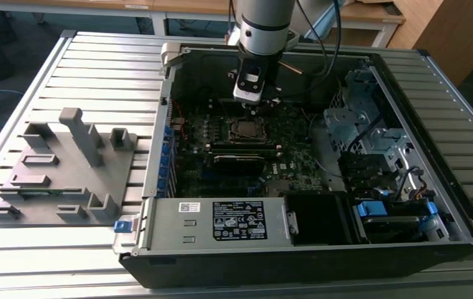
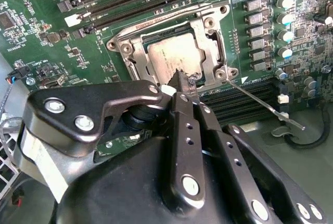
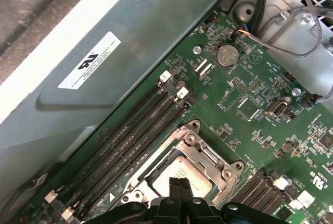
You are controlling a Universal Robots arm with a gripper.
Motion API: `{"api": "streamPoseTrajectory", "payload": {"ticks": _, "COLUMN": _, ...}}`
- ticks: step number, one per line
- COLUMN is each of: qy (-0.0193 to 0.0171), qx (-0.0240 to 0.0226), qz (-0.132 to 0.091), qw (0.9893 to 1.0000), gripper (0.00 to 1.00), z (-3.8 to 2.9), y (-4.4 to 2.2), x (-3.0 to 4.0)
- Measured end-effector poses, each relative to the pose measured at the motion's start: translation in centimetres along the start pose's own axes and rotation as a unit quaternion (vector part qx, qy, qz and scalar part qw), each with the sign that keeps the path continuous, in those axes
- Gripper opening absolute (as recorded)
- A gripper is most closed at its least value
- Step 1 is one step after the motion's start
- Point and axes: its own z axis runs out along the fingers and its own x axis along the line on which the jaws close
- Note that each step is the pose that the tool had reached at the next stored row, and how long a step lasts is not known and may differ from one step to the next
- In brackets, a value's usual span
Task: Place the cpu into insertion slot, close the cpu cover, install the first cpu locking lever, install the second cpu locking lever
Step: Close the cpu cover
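Black metal pincer (image 2: pixel 182 81), nearest you in the second wrist view, is clenching on nothing, tips at the thin silver-grey windowed cpu cover (image 2: pixel 205 31); dull silver square cpu (image 2: pixel 169 57) is lying beneath it on the green motherboard (image 2: pixel 88 52). Thin wire locking lever (image 2: pixel 265 103) is sticking out free: likely light, springy, slippery, so you are best pushing near its far end. First wrist view: tips hovering over cpu. Exterior view: grey arm (image 1: pixel 266 25) is reaching into the open black computer case (image 1: pixel 303 277).

silver cpu (image 2: pixel 169 60) seated under closed cpu cover (image 2: pixel 136 60).
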Motion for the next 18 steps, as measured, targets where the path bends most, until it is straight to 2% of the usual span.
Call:
{"api": "streamPoseTrajectory", "payload": {"ticks": 14, "qy": 0.0000, "qx": 0.0000, "qz": -0.001, "qw": 1.0000, "gripper": 0.10, "z": 0.00, "y": 0.00, "x": 0.00}}
{"api": "streamPoseTrajectory", "payload": {"ticks": 18, "qy": 0.0002, "qx": 0.0001, "qz": -0.011, "qw": 0.9999, "gripper": 0.10, "z": 0.00, "y": 0.00, "x": 0.00}}
